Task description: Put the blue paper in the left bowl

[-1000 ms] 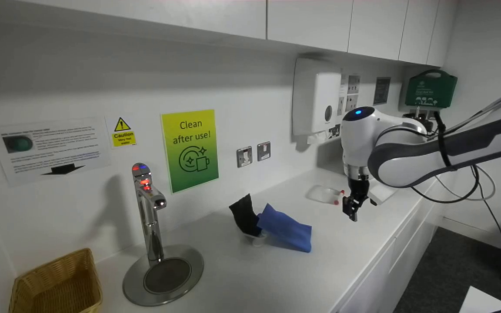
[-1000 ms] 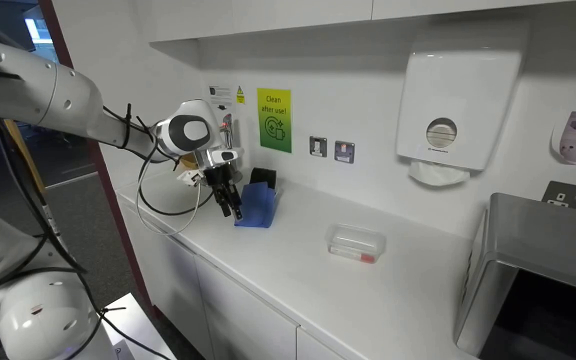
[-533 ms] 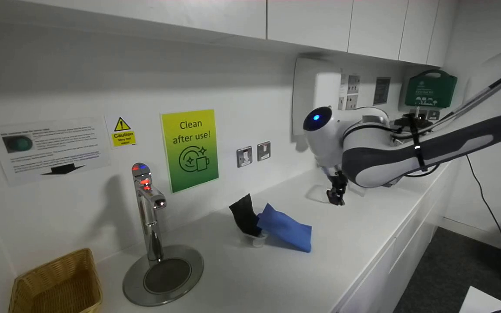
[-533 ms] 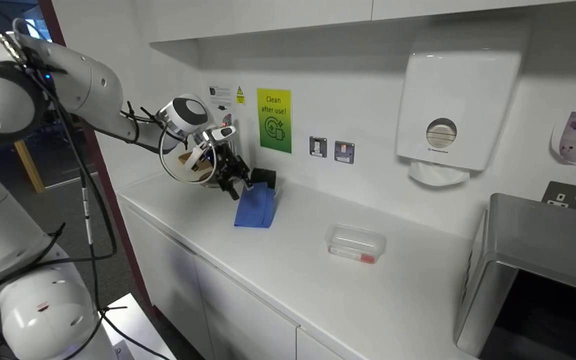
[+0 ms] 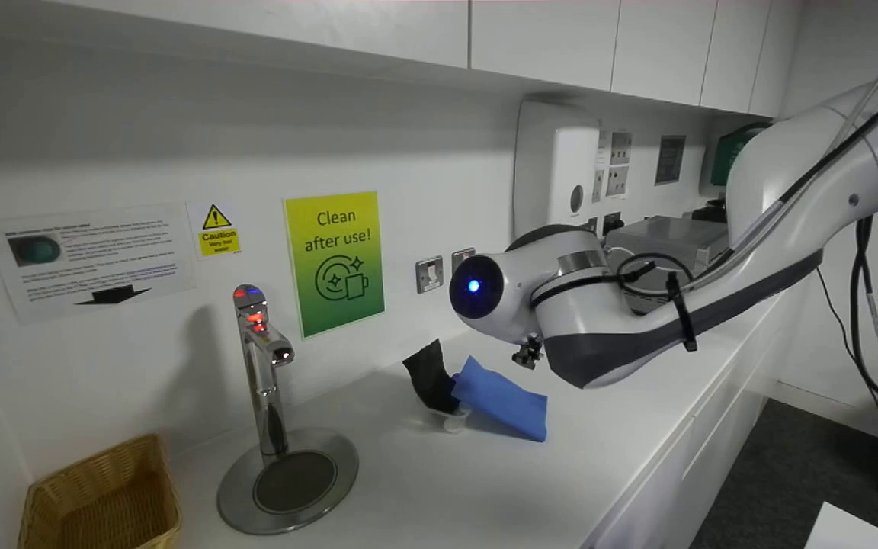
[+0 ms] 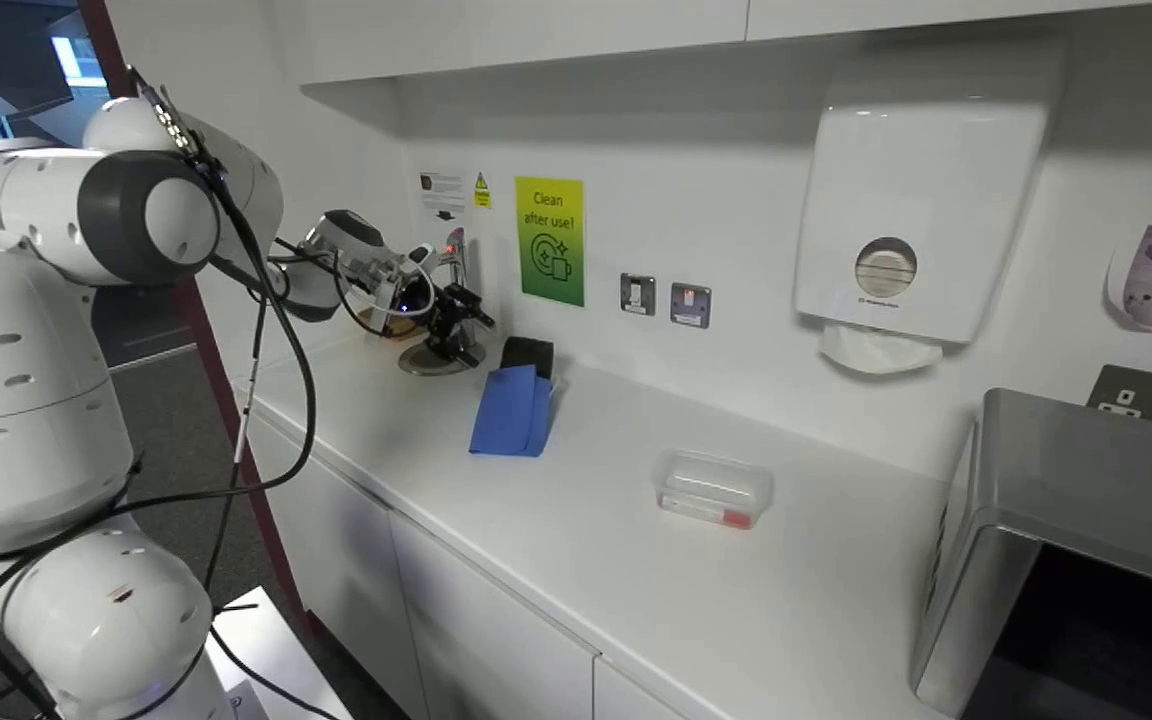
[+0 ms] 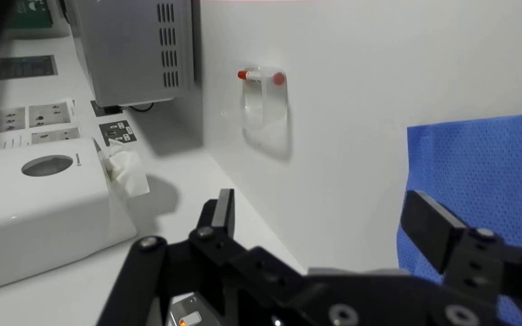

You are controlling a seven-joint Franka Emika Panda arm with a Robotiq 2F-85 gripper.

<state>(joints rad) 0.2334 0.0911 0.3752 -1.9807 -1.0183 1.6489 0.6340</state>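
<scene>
One tub [image 6: 712, 480] holds a marker [image 7: 253, 76], a bowl [image 5: 441, 418] touches blue paper [image 6: 510, 412]; the hand [image 7: 320, 203] gapes wide.

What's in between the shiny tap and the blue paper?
In an exterior view, a black thing shows between the tap and the blue paper, with a clear container below.

The blue paper [image 7: 478, 167] is kinda speckled with darker dots; the gripper [image 7: 321, 203] is done mostly in black. The poster [image 5: 334, 263] is shaded yellow down to green.

Matt, dimpled blue paper [image 7: 478, 163], polished metal tap [image 5: 262, 381], woven wicker basket [image 5: 96, 474], smooth glossy plastic dispenser [image 6: 926, 180]
</scene>
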